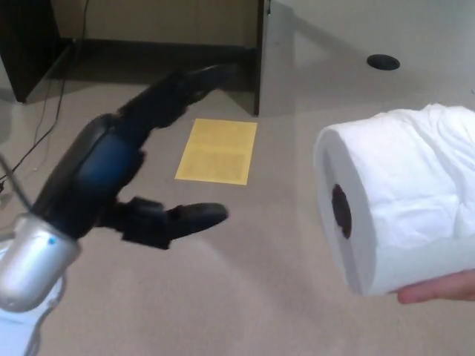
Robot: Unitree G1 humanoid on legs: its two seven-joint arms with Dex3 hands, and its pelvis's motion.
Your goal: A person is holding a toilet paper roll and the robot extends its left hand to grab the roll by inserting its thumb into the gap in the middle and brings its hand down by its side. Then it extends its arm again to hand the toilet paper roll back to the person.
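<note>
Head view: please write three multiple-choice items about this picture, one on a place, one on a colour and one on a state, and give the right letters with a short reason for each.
1. Where is the toilet paper roll?
A. at the right of the picture, resting on a person's fingers
B. lying on the floor
C. on the yellow sheet

2. What colour is the flat sheet on the floor?
A. blue
B. yellow
C. red

3. In what state is the left hand?
A. shut on the roll
B. open, apart from the roll
C. thumb inside the core hole

Answers:
1 A, the roll is up at the right edge with fingers under it.
2 B, the sheet is plainly yellow.
3 B, fingers and thumb are spread and bare floor shows between hand and roll.
</note>
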